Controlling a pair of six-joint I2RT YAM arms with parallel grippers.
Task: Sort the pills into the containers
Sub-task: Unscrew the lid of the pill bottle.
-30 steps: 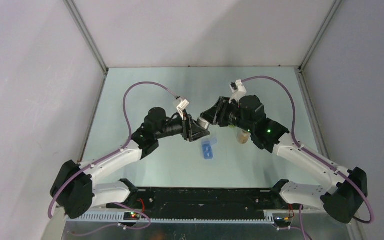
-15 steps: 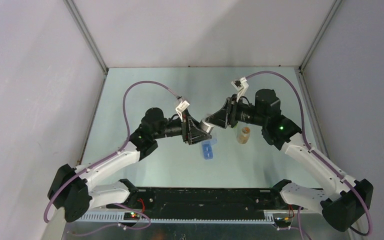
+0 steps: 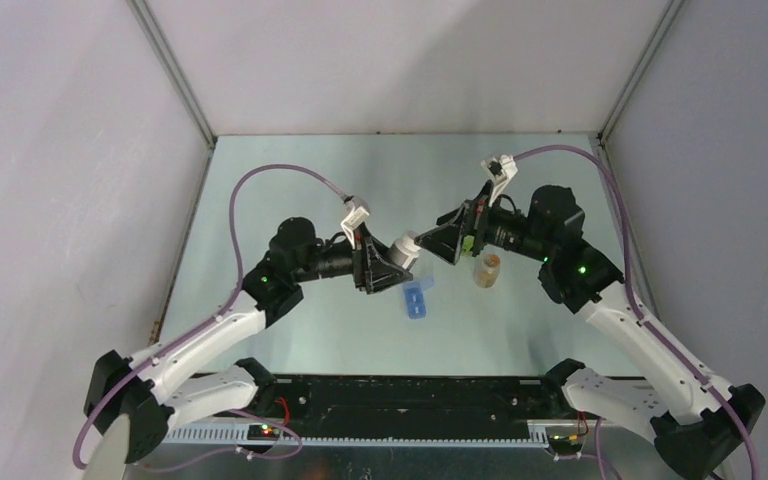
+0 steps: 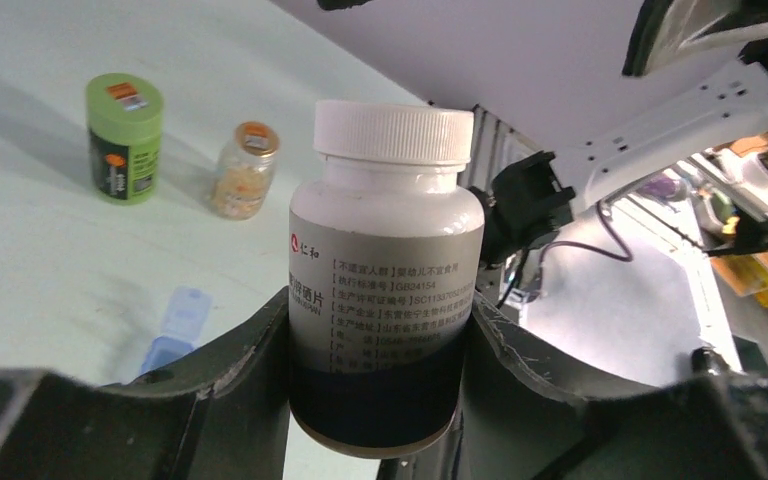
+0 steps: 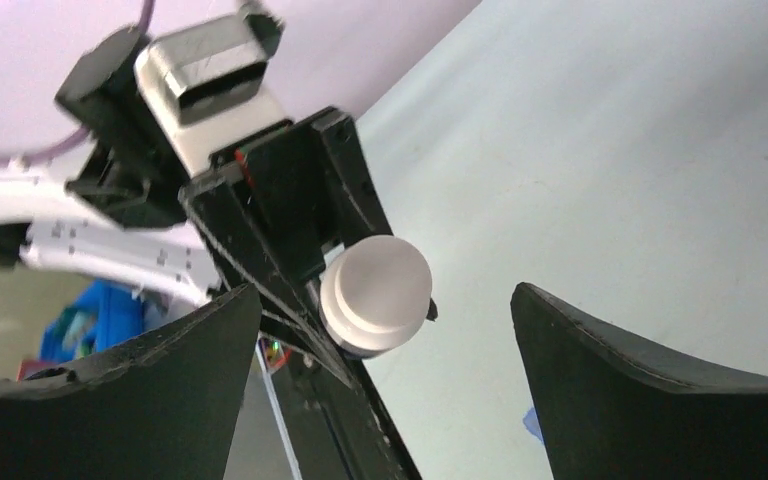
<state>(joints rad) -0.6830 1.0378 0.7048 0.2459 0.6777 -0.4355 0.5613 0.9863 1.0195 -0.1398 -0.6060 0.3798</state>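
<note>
While the left hand (image 4: 378, 305) is clenched on the lower body of the white bottle (image 4: 385, 260), the bottle is held up off the bench (image 3: 290, 180) with its cap (image 4: 393, 132) pointing at the right hand (image 5: 385, 300). That hand is spread wide, grasping nothing, cap framed between its fingers.

Risks as I see them:
- Right hand closes off-centre: one finger hits the cap first and levers the bottle sideways in the left grip.
- Grip sits low on a smooth label. Twist torque at the cap could spin or slide the bottle instead of loosening the cap.
- Bottle leans toward the right hand. Once the cap is off, pills could tip out onto the bench.
- Both hands are very close, so overshoot means finger-to-finger contact.

Depth is poor in the right wrist view; I can't tell if the fingers already straddle the cap or sit short of it.

Around: blue pill organiser (image 3: 416, 298) lies on the bench just below the two hands, small jar (image 3: 487, 270) near the right hand's underside, green canister (image 4: 124, 136) beside that jar. Nothing between the right hand and the cap.
</note>
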